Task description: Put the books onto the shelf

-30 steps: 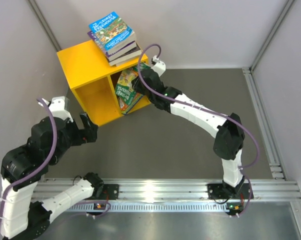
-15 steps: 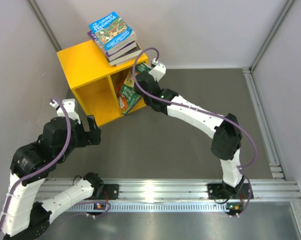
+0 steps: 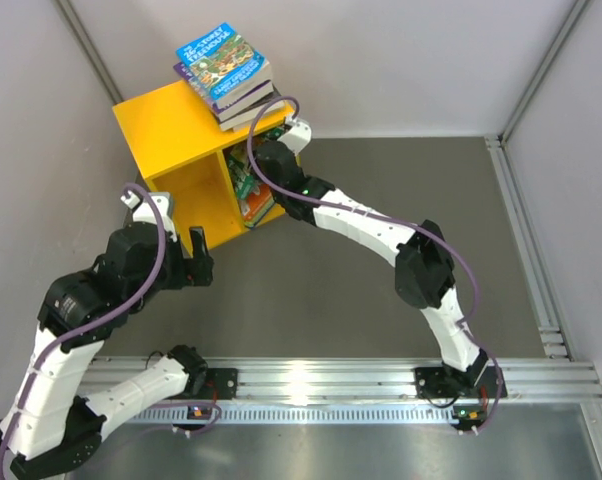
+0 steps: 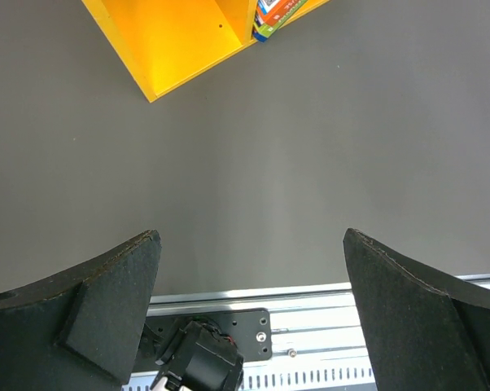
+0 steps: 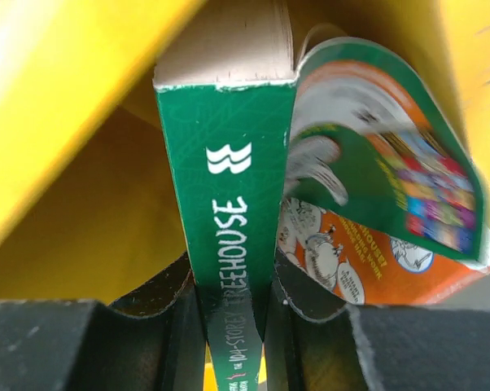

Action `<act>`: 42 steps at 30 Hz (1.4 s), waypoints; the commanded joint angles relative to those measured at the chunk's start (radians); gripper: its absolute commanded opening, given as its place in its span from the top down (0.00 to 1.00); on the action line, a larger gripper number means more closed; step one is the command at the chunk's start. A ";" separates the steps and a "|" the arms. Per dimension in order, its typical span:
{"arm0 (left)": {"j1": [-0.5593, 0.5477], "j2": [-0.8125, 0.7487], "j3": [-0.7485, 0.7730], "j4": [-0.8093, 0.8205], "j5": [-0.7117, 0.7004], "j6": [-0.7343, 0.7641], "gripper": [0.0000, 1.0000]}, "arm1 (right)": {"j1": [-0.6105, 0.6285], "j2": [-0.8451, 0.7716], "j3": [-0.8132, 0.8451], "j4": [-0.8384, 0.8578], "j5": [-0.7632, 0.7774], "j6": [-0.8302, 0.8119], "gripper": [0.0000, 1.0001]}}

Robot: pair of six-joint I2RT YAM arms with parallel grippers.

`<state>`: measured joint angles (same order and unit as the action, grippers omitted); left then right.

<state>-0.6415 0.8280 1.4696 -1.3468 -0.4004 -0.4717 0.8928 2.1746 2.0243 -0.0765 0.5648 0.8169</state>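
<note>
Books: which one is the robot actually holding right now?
The green-spined book, pinched by the right gripper inside the yellow shelf. A stack lies on top; an orange-and-green book leans beside it.

Left gripper (image 4: 251, 244) agape, right gripper (image 5: 233, 285) tight

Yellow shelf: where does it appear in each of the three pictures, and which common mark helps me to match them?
Top view: the shelf stands at the upper left.
Left wrist: its open front lies along the top edge, left of centre.
Right wrist: its yellow sides fill the left and the upper right.
Shared landmark: the books in the compartment nearer the right arm.
</note>
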 commanded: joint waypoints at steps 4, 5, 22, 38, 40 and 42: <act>-0.003 0.011 0.020 0.031 0.000 -0.007 0.01 | -0.015 -0.075 -0.068 0.245 0.018 -0.117 1.00; -0.003 0.011 0.018 0.032 0.000 -0.010 0.01 | -0.015 -0.070 -0.070 0.242 0.006 -0.130 1.00; -0.003 0.011 -0.014 0.066 -0.023 -0.015 0.01 | -0.029 -0.185 -0.274 0.224 0.075 -0.251 1.00; -0.003 0.053 0.006 0.081 0.011 0.005 0.01 | 0.035 0.051 0.069 -0.066 0.337 -0.045 1.00; -0.003 0.054 0.005 0.081 0.017 0.005 0.01 | 0.052 0.080 0.088 -0.091 0.342 -0.053 1.00; -0.003 0.051 0.000 0.081 0.020 0.002 0.01 | 0.063 0.077 0.055 -0.088 0.328 -0.044 1.00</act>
<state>-0.6415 0.8818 1.4418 -1.3075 -0.3904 -0.4759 0.9413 2.2429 2.0563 -0.1345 0.7990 0.7498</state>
